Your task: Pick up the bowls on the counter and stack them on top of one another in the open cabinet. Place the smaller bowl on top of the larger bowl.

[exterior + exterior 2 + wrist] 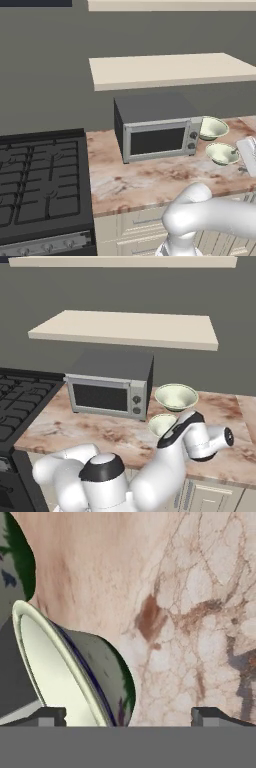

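Now — gripper (128, 714) open | rim of smaller bowl (65, 672) between jaws

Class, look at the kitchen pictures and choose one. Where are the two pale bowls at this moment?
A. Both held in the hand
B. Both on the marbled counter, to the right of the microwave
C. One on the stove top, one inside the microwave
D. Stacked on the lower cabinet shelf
B: the larger bowl and the smaller bowl sit apart on the counter, right of the microwave.
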Robot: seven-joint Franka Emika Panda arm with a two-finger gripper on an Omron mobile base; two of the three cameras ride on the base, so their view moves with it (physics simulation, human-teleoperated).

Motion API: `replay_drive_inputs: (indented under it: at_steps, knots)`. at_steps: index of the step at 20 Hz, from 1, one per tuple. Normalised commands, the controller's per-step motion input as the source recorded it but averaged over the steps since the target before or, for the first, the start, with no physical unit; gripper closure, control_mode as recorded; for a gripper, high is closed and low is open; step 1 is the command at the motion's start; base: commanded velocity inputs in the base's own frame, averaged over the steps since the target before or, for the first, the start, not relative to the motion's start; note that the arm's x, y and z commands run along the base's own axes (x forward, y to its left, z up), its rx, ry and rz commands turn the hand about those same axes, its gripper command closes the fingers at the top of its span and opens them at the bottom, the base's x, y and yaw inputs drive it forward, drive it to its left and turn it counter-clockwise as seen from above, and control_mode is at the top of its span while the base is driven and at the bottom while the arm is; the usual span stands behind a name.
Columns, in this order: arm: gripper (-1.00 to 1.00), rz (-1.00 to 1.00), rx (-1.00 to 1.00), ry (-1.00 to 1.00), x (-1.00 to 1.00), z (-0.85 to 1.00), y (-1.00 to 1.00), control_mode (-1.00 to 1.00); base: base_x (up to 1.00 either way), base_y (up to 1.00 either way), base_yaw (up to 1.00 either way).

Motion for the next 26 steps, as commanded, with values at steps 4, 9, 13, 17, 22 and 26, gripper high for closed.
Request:
replay_drive_inputs:
  at_steps: [4,9,13,17,22,26]
  knots:
    - [-1.00,0.00,0.03,0.01,0.00,-0.04,0.00,-1.00,0.00,0.00,0.00]
    - [1.00,0.00,0.00,0.01,0.00,0.00,0.05,-1.00,0.00,0.00,0.00]
    - [1.00,0.00,0.00,0.00,0.00,0.00,0.10,-1.00,0.00,0.00,0.00]
    - [1.00,0.00,0.00,0.00,0.00,0.00,0.05,-1.00,0.00,0.00,0.00]
    - [1.00,-0.01,0.00,0.00,-0.01,0.14,0.00,-1.00,0.00,0.00,0.00]
    - [1.00,-0.03,0.00,0.00,-0.03,0.29,0.00,-1.00,0.00,0.00,0.00]
